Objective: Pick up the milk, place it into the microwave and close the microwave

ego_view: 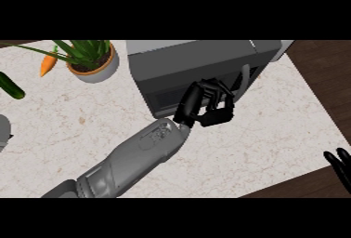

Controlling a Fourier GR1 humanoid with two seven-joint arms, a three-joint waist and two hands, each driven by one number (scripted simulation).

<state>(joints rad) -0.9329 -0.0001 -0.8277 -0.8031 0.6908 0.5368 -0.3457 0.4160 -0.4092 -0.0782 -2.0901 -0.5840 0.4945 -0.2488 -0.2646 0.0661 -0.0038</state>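
From above, the microwave (pixel 198 69) sits at the back of the marble counter (pixel 82 125), and its door looks shut. The left hand (pixel 209 104) is up against the door, fingers curled, with nothing visibly held. I can't see the milk anywhere. The right hand (pixel 339 162) rests at the right edge, fingers straight. A potted plant (pixel 93 58) stands left of the microwave, a carrot (pixel 47 65) beside it, a cucumber (pixel 10 86) farther left.
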